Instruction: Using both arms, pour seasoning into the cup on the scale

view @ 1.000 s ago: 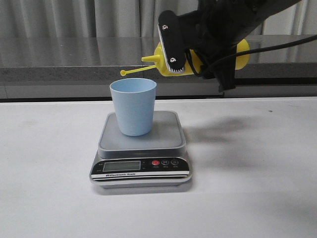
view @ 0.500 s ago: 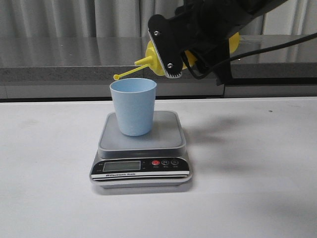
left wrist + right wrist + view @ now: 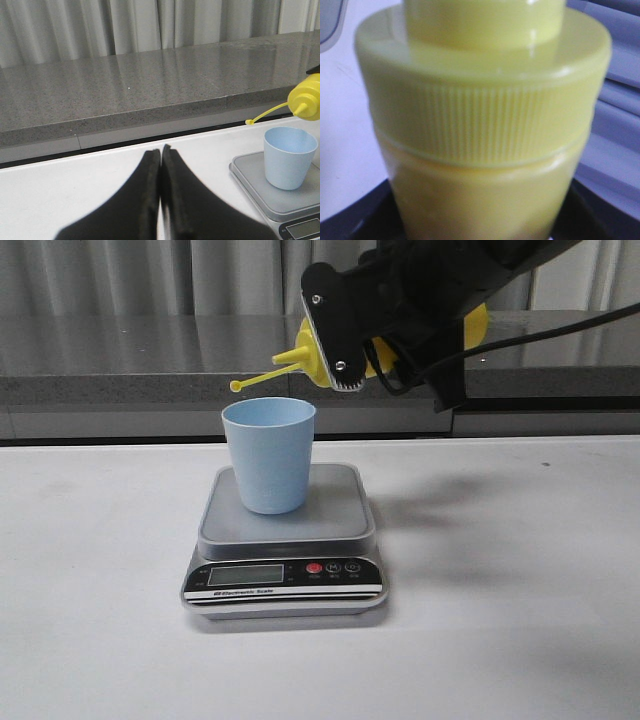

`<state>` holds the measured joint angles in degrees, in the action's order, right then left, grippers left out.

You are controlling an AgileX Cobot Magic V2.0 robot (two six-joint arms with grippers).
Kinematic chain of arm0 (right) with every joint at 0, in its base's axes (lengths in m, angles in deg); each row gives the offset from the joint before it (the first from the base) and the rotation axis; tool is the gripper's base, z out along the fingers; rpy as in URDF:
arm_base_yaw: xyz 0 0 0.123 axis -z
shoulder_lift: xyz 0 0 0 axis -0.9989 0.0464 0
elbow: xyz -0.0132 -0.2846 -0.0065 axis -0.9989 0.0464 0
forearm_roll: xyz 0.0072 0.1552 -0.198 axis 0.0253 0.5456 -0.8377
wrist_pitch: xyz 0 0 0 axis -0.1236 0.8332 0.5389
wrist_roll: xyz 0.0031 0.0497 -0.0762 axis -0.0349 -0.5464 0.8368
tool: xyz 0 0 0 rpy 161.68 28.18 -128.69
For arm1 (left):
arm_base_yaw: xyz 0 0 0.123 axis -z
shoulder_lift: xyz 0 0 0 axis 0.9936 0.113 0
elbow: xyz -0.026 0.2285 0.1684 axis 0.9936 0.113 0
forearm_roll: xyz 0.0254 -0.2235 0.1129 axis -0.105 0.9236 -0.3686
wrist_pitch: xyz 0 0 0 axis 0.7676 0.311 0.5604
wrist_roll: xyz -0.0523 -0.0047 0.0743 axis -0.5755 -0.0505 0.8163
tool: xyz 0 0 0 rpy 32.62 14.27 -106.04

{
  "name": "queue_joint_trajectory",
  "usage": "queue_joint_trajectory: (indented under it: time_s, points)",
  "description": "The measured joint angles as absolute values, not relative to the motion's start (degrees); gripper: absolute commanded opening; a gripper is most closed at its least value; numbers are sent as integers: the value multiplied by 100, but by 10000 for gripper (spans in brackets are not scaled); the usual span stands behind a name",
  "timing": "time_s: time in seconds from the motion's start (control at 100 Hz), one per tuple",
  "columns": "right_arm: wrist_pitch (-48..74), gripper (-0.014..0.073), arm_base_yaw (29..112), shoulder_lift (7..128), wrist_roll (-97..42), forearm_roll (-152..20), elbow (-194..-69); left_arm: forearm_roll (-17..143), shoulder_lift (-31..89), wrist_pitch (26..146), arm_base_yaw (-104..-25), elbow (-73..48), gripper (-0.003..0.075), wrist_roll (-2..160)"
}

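Scale (image 3: 285, 560) sits on table (image 3: 520, 620), left of centre, display panel on near side. Cup (image 3: 268, 455) stands upright on scale platform, toward its far-left part. Seasoning bottle (image 3: 312, 352) held in air by right gripper (image 3: 345, 335), above and right of cup, lying near-horizontal, nozzle pointing left. Cap strap (image 3: 262, 379) reaches left from nozzle, its tip above cup's far-left rim, apart from it. Left gripper (image 3: 160, 200) high over table, well left of scale. Counter ledge (image 3: 120, 380) runs behind table.

Hidden mostly behind right gripper (image 3: 345, 335): bottle (image 3: 312, 350). Blurred, cropped in wrist view. Scale (image 3: 280, 200) display cut off.
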<state>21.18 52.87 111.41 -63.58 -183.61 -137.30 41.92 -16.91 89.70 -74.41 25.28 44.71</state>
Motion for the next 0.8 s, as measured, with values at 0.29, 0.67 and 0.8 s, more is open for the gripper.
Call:
queue_joint_trajectory:
  time_s: [0.29,0.67,0.8]
  points:
    - [2118,226,5287,11141,-7850,-18361,-13730,4192,-1691,8970,-7441,2528,-18,4471]
    - [2096,223,5287,11091,-9007,-18118,-13730,4192,-1691,8970,-7441,2528,-18,4471]
    - [1790,223,5392,10883,-9052,-17458,-13730,4192,-1691,8970,-7441,2528,-18,4471]
